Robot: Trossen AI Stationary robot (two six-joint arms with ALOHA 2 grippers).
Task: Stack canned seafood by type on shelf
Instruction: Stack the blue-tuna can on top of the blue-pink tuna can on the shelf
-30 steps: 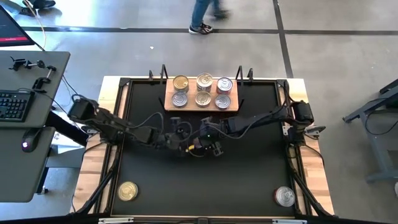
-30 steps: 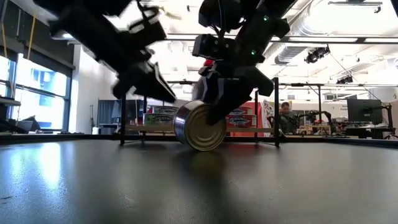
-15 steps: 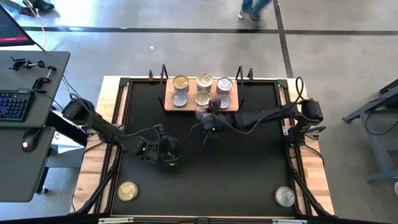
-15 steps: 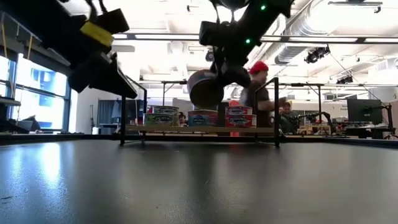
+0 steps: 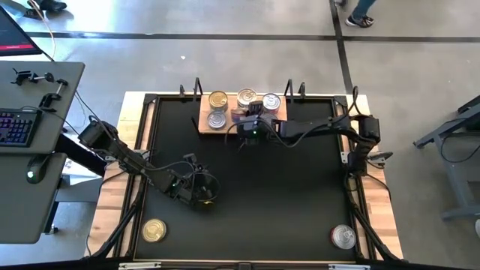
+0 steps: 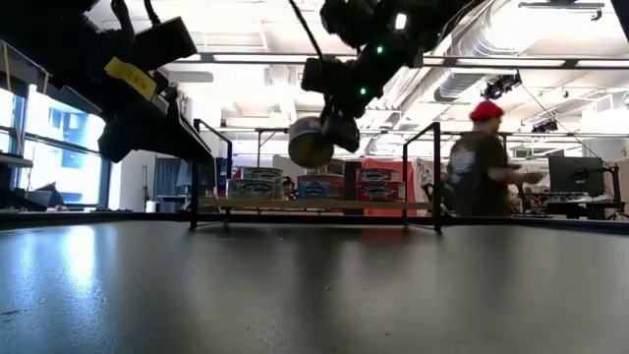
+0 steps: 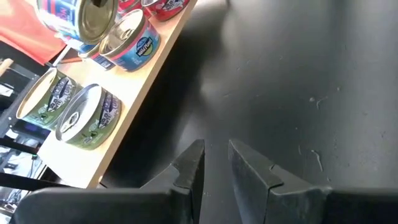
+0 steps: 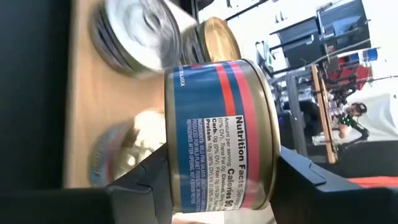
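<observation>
My right gripper (image 5: 249, 121) is shut on a tin (image 8: 217, 130) with a blue and red side label and a gold lid. It hangs over the middle of the wooden shelf (image 5: 229, 129), above the tins standing there (image 5: 217, 100). In the low view this tin (image 6: 313, 141) is clear above the shelf board (image 6: 314, 205). My left gripper (image 7: 216, 158) is slightly open and empty. It hovers over the black tabletop (image 5: 201, 191), on the near-left side of the shelf. Two more tins stand on the table, a gold-lidded one (image 5: 154, 230) and a silver one (image 5: 343, 237). My right gripper pinches the tin between its two fingers (image 8: 143, 180), one on each flat end, with the side label (image 8: 214, 112) facing the wrist camera. It reaches in from the table's right. The tin is lifted clear and lies on its side above the shelf.
Several tins stand on the shelf in two rows, with green (image 7: 87, 115), blue (image 7: 134, 40) and red labels. Thin black uprights (image 6: 435, 177) stand at the shelf's ends. A person (image 6: 482, 162) walks in the room beyond the table.
My right gripper has lifted the tin off the middle of the table, where it lay on its side, and carried it up and toward the far edge, over the shelf. My left gripper has drawn back from the tin toward the near left.
</observation>
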